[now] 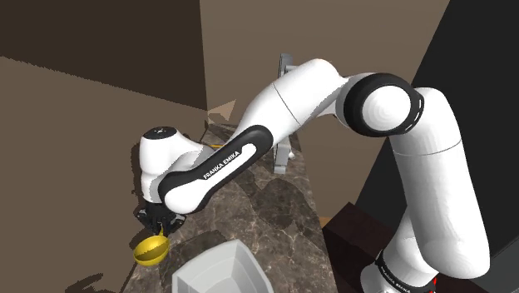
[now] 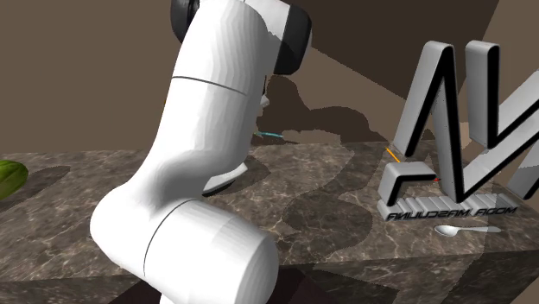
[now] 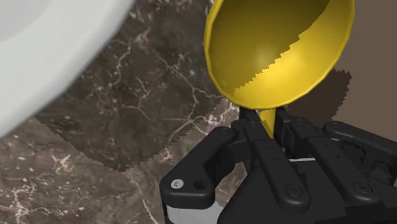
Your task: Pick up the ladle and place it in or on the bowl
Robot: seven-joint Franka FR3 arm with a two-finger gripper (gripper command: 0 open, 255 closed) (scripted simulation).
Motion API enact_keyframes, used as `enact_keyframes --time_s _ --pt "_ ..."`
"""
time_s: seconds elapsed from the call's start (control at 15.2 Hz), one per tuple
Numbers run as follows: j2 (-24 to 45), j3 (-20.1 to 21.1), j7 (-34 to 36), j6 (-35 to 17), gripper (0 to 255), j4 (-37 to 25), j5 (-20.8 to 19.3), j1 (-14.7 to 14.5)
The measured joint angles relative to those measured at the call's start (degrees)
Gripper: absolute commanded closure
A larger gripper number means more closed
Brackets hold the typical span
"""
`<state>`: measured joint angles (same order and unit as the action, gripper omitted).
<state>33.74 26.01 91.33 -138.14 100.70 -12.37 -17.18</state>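
Bending low from its stand, the white arm [image 1: 291,91] points its black gripper [image 1: 160,218] downward, fingers clamped on the thin handle of the yellow ladle [image 1: 151,250]. Its glossy round cup hangs just beside the pale grey bowl [image 1: 218,270], at the dark marble counter [image 1: 274,208] edge.

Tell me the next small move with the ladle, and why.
Probably swing the end effector toward the white bowl: it is shut on the handle of the yellow ladle, whose cup sits beside the bowl's rim, not yet over it.
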Motion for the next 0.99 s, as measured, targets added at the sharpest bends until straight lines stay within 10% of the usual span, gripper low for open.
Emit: enact_keyframes --time_s 0.99 --pt "-8.36 2.94 -0.92 6.41 255 1.46 3.79 2.04"
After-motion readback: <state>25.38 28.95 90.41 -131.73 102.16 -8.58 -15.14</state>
